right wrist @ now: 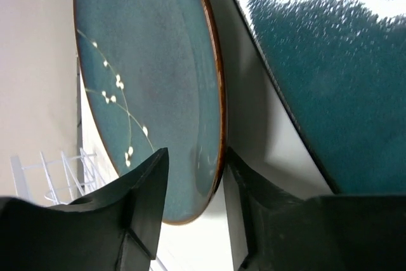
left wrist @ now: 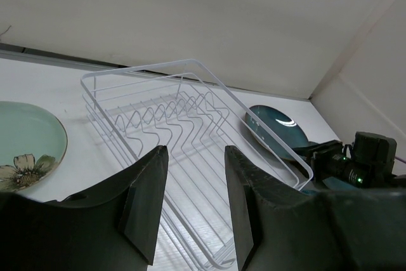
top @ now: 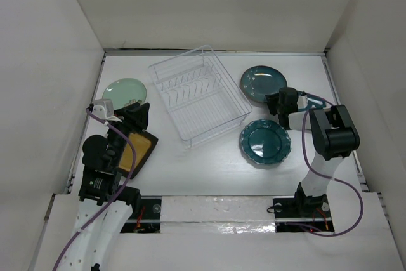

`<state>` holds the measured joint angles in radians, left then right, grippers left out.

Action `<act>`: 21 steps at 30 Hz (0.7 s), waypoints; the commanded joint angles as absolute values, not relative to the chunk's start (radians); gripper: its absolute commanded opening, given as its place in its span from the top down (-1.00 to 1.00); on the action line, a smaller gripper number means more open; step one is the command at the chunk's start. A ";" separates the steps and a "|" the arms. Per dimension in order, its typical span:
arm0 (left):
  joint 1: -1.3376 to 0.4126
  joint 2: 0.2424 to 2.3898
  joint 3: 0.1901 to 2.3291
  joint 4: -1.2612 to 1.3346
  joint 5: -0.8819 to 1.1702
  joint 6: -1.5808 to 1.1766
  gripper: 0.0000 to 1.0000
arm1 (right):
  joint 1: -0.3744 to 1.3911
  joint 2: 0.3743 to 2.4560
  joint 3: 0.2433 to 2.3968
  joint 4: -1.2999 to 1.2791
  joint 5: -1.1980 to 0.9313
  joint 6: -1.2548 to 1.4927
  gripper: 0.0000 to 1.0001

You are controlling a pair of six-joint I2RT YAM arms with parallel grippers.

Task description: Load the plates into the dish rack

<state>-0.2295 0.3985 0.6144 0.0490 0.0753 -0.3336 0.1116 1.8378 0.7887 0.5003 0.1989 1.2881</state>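
The right gripper [right wrist: 195,176] has 1 finger on each side of the rim of the round dark teal plate [right wrist: 152,61]. The fingers are close to the plate, but I cannot tell if they pinch it yet. That plate sits at 3 o'clock from the dish rack [top: 200,96]. The scalloped teal plate [top: 265,142] lies flat at 4 o'clock from the rack, just beside the right arm.

The left gripper [left wrist: 195,176] is partly open, with nothing between its 2 fingers. It hangs in the air and points at the rack. The mint green plate [top: 125,91] lies at 9 o'clock from the rack. The mustard-yellow plate [top: 143,150] lies at 8 o'clock, partly under the left arm.
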 commanded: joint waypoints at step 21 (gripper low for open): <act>-0.233 0.407 0.617 0.113 0.089 -0.321 0.23 | 0.127 1.499 0.828 0.674 0.347 1.053 1.00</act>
